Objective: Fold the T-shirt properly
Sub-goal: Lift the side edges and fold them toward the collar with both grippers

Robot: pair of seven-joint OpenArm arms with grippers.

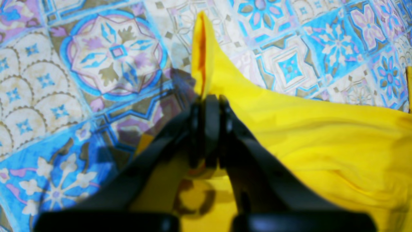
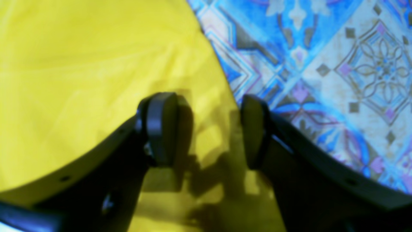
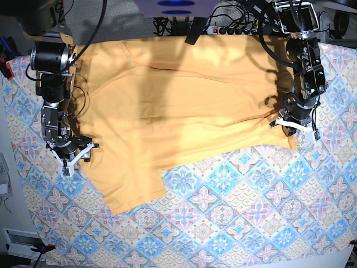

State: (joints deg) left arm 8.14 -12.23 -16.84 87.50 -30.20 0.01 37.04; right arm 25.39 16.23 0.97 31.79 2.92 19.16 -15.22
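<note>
1. T-shirt [image 3: 184, 106], plain yellow-orange, lies spread across the far half of the desk, on the blue-pink-white patterned cloth [image 3: 234, 218] that covers it. Its neckline, with a thin dark line, faces the far edge.

2. Shape now: in the base view the part on that view's left hangs down toward the near side much further than the rest, so the outline is stepped rather than rectangular. This looks like an early stage of folding; no neat packet exists yet.

3. Left gripper [image 1: 209, 100], on the base view's right, has its fingers together and clamped on an edge of the shirt. In the left wrist view a pinched ridge of yellow fabric stands up just beyond the fingertips, and more fabric trails off to one side.

4. Right gripper [image 2: 206, 129], on the base view's left, has its fingers [image 2: 161, 129] apart with nothing between them. It hovers at the shirt's border: one finger is over yellow fabric, the other near the line where the fabric meets the patterned cloth.

5. Done, as far as can be judged: the shirt is laid out mostly flat, with one side gripped.

6. Left to do: the sleeves and sides need bringing in, then the body folded over itself, with wrinkles near the left gripper smoothed out.
</note>
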